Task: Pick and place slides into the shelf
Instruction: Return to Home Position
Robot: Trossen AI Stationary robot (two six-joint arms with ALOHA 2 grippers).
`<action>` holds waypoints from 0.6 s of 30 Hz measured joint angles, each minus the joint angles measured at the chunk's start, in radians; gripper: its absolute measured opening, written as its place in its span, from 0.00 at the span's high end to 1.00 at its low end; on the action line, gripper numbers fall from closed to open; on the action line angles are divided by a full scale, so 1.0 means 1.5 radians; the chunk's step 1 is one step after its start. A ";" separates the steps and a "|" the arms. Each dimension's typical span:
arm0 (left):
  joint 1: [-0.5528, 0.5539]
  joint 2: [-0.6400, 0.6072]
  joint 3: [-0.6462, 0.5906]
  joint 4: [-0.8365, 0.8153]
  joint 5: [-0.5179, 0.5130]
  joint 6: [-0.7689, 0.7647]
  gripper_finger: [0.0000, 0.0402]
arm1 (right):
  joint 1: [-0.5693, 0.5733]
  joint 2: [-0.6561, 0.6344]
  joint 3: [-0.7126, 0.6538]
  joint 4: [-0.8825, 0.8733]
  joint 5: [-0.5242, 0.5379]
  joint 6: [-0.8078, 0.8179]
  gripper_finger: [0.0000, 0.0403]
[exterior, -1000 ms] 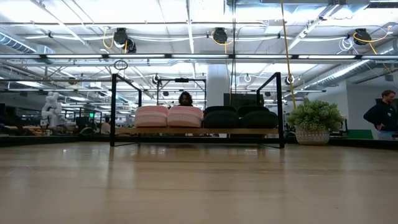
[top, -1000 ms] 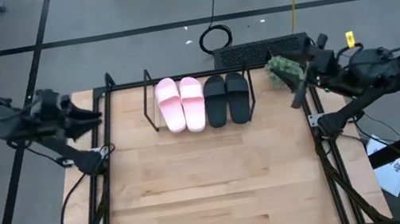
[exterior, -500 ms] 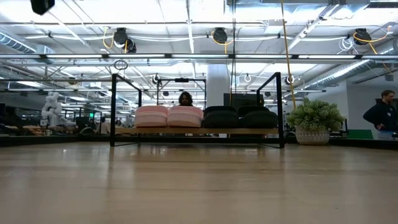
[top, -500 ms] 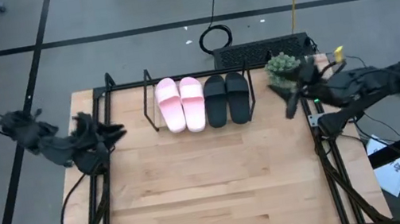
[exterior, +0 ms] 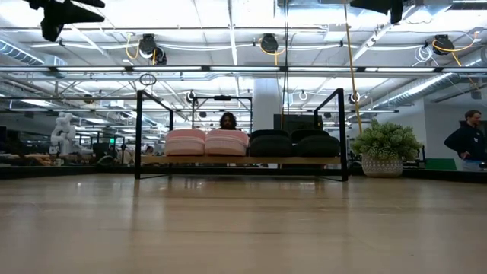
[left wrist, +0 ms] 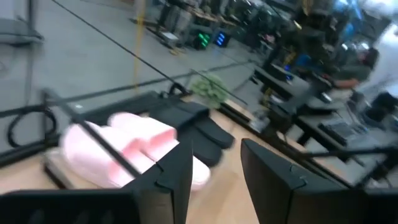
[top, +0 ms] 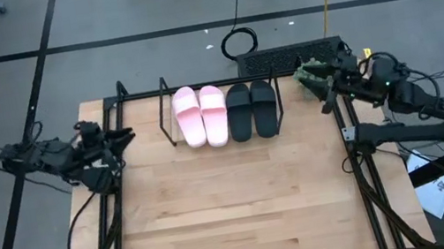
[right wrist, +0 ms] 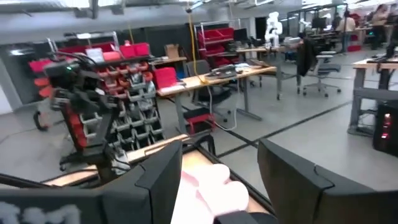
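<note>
The pale pink pair of slides [top: 201, 116] and the black pair [top: 253, 109] stand side by side, soles down, on the board of the shelf [top: 169, 115] at the table's far edge. The low view shows pink slides [exterior: 206, 142] and black slides [exterior: 294, 144] inside the rod frame of the shelf [exterior: 139, 133]. My left gripper [top: 128, 138] hovers open by the table's left edge, facing the pink slides [left wrist: 124, 149]. My right gripper [top: 325, 108] hovers open by the right edge, right of the black pair. In the wrist views my left gripper [left wrist: 214, 149] and my right gripper [right wrist: 219, 148] hold nothing.
A potted plant [top: 314, 74] stands at the far right corner beside the right gripper, next to the shelf's right end [exterior: 384, 148]. Black table rails run along both sides [top: 118, 203]. The wooden tabletop [top: 234, 203] lies bare in front of the shelf. A person [exterior: 470, 141] stands in the room behind.
Both arms have changed posture at the table's sides. The left arm has dropped lower and its gripper has moved a little toward the shelf. The right arm has stretched out flatter. Parts of both arms now show at the top of the low view. The slides have stayed put.
</note>
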 joint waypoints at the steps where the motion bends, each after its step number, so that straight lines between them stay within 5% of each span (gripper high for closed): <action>1: 0.017 -0.013 0.000 -0.007 0.003 0.004 0.66 | -0.021 -0.001 0.000 -0.001 -0.022 0.006 0.50; 8: 0.084 -0.036 -0.026 -0.001 0.104 -0.036 0.66 | -0.077 0.024 -0.040 0.038 -0.181 0.051 0.50; 18: 0.096 -0.005 -0.144 0.122 0.144 -0.101 0.66 | -0.059 0.022 -0.135 0.130 -0.163 0.099 0.50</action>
